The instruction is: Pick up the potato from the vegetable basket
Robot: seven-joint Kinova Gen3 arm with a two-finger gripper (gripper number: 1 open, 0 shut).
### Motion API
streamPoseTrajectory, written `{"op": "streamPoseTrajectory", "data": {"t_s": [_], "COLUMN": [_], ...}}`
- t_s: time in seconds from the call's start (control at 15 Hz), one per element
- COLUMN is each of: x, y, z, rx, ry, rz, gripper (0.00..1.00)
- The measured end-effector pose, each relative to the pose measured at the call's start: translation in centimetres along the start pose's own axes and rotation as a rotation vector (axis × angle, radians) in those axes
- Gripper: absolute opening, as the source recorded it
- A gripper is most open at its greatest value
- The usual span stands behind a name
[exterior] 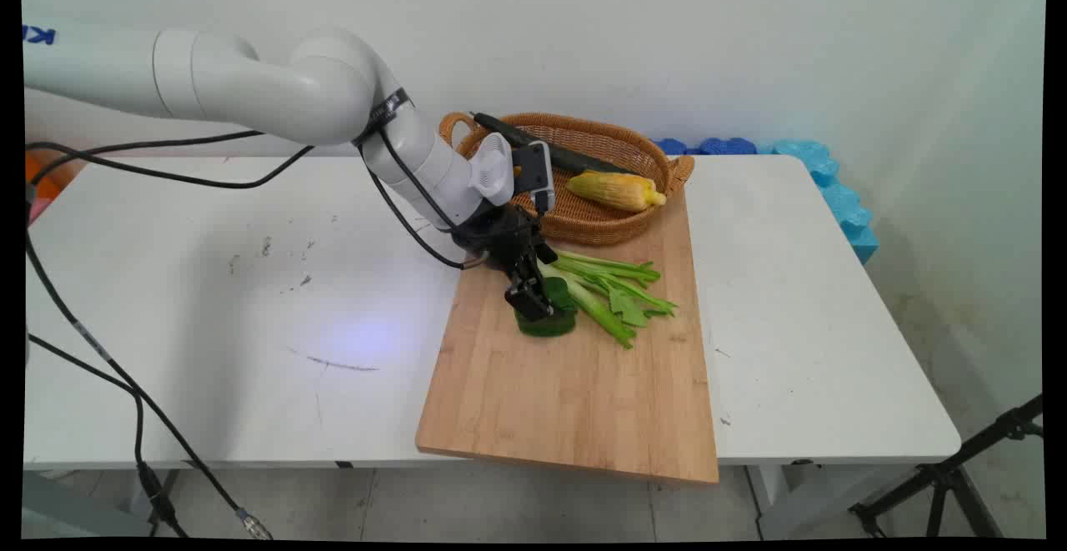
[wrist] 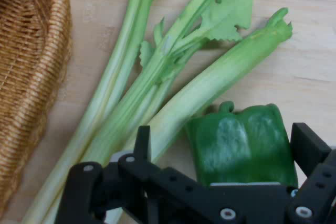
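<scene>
Green pepper (wrist: 242,142) sits between the parted tool (wrist: 226,153) fingers, beside celery (wrist: 157,77).

White table (exterior: 208,301), pale wall (exterior: 750,42), tiled floor (exterior: 500,505)

no readable text, label, brand, number or sign is showing on anything in either view; blue lettering at the left edge is getting cut off.

A white table (exterior: 208,301) carries a wooden cutting board (exterior: 575,384).
</scene>
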Motion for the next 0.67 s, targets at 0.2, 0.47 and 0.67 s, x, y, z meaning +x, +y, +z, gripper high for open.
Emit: {"op": "streamPoseTrajectory", "data": {"t_s": [0.2,0.47,0.67], "x": [0.1,0.8,1.6], "y": [-0.3,-0.9,-1.9], "z": [-0.2,-1.3,-2.6], "rx": [0.005,0.007,0.015], "ry": [0.007,0.023,0.034], "rz": [-0.004,-0.03,-0.045], "gripper": [1.0,1.0,1.0]}}
